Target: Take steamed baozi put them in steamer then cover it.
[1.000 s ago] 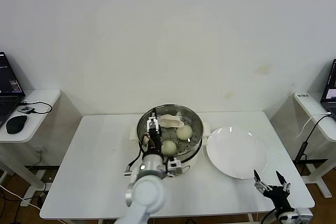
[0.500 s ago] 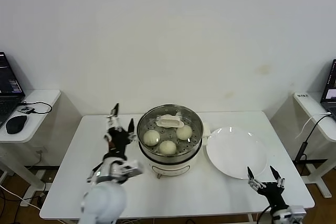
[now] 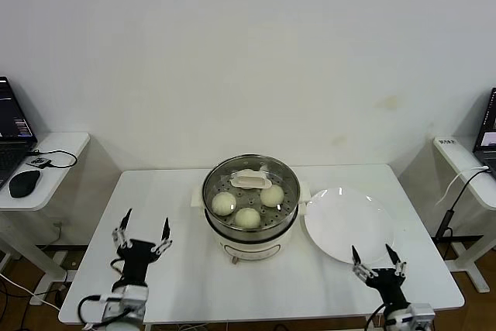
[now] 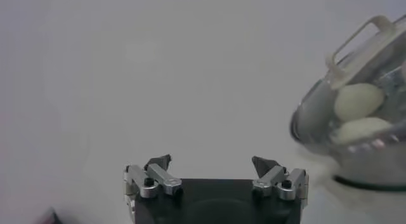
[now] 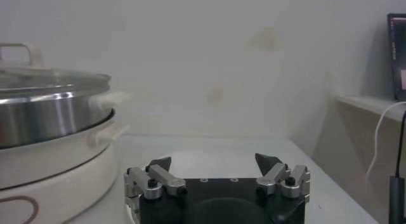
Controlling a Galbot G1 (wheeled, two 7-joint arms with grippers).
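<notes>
At the middle of the white table (image 3: 178, 215), the steamer (image 3: 251, 205) stands with its glass lid (image 3: 251, 184) already on, white handle up. A second ago the left gripper (image 3: 142, 238) hung over the pot; it has since pulled back to the table's near left corner, its fingers apart and holding nothing. That retreat suggests the covering is done and the task is about finished. Through the glass, three baozi (image 3: 247, 217) show as smooth cream-white rounds on the perforated tray; a fourth cannot be made out under the handle. Just right of the pot lies a bare white plate (image 3: 349, 225). The right gripper (image 3: 375, 261) waits at the near right edge, fingers apart, empty.
</notes>
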